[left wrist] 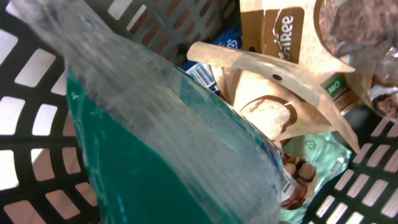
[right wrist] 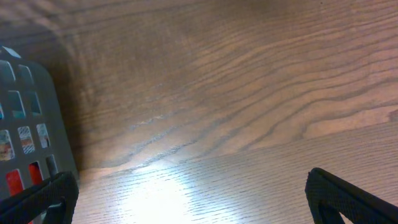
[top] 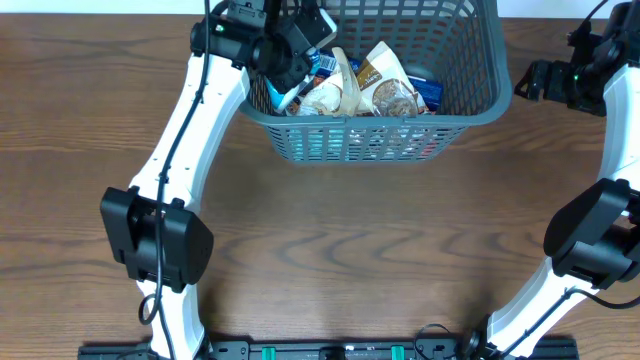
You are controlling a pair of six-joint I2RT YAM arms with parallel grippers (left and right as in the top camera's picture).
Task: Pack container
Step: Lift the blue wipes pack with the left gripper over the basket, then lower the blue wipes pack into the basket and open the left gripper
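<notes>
The grey-blue slotted container [top: 480,112] stands at the back middle of the table and holds several snack packets, among them a tan one [top: 385,85]. My left gripper [top: 287,68] is inside the container's left end. In the left wrist view a teal packet with a clear sealed edge [left wrist: 143,162] fills the foreground where the jaws are, so the fingers are hidden. Tan packets [left wrist: 280,81] and the container wall [left wrist: 25,155] lie behind it. My right gripper [top: 530,82] is open and empty [right wrist: 186,199] over bare table just right of the container [right wrist: 31,124].
The container sits close to the table's far edge. Both arm bases stand at the front edge. The left arm [top: 190,110] runs along the container's left side. The right arm [top: 600,230] is at the right edge.
</notes>
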